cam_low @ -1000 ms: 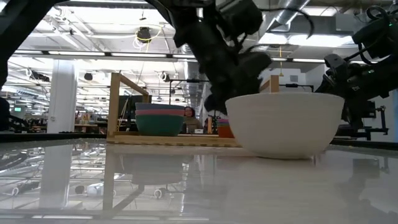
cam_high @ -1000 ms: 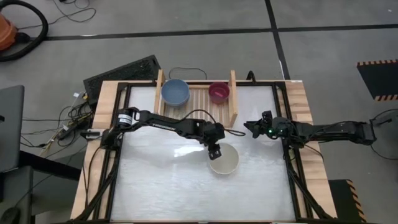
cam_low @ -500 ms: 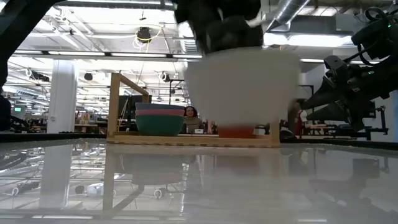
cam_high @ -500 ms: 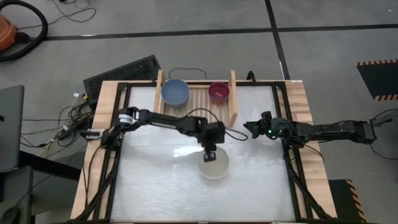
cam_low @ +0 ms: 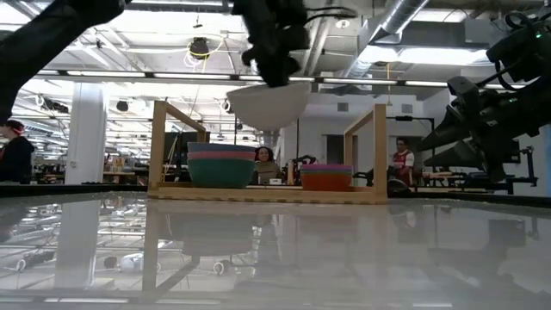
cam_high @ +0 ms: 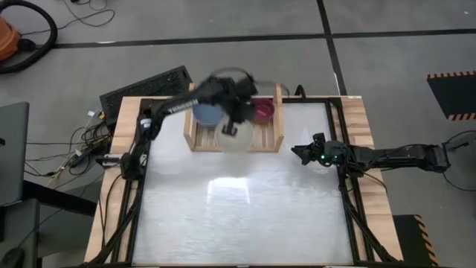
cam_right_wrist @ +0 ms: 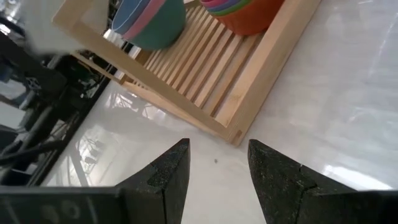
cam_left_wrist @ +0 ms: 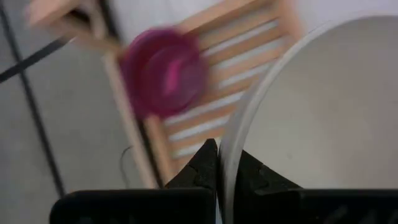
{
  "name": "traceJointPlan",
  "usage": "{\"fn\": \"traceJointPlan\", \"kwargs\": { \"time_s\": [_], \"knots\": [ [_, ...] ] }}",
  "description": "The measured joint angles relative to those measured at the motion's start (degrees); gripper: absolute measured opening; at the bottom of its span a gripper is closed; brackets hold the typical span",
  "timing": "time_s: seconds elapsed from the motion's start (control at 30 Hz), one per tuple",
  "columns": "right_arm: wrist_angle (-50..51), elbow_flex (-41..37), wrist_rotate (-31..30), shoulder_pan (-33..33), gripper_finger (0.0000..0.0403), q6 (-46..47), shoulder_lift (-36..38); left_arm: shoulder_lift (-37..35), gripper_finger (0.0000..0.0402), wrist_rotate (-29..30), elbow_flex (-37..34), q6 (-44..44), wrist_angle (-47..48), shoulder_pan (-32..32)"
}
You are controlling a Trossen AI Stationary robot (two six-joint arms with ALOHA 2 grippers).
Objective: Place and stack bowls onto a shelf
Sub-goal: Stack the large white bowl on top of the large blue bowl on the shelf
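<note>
My left gripper [cam_high: 230,128] is shut on the rim of the cream-white bowl [cam_high: 236,139] and holds it in the air over the middle of the wooden shelf [cam_high: 280,119]. From table height the bowl [cam_low: 267,103] hangs tilted above the rack. In the left wrist view the dark fingers [cam_left_wrist: 202,163] pinch the bowl's rim [cam_left_wrist: 329,124], with the magenta bowl [cam_left_wrist: 165,71] beyond it. A stack with a blue bowl on top [cam_high: 208,112] sits at the shelf's left end, and a smaller stack topped by magenta [cam_high: 262,110] at its right. My right gripper [cam_high: 300,152] waits open at the table's right side.
The shelf stands at the table's far edge, with upright side boards [cam_low: 379,151] at both ends. The black table frame [cam_high: 343,186] runs under the right arm. The right wrist view shows the shelf's near corner [cam_right_wrist: 236,134] and both stacks. People [cam_low: 400,164] stand in the room behind.
The left gripper closed on the cream-white bowl's rim, lifted it off the table and carried it back over the shelf. The right arm has not moved.
</note>
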State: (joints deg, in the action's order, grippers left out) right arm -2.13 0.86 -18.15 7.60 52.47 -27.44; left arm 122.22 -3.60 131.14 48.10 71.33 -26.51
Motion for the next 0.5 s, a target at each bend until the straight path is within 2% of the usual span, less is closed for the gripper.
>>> {"fn": "traceJointPlan", "kwargs": {
  "time_s": [0.23,0.5],
  "knots": [
    [0.02,0.00,-0.47,0.03,0.0189,2.10,0.00,0.04,0.0000,-0.39,-0.05,9.07,0.26,-10.40],
    [-0.15,0.00,-3.93,1.49,0.0189,2.11,0.00,0.44,0.0000,-1.07,-0.03,18.05,2.52,-15.36]
  ]
}}
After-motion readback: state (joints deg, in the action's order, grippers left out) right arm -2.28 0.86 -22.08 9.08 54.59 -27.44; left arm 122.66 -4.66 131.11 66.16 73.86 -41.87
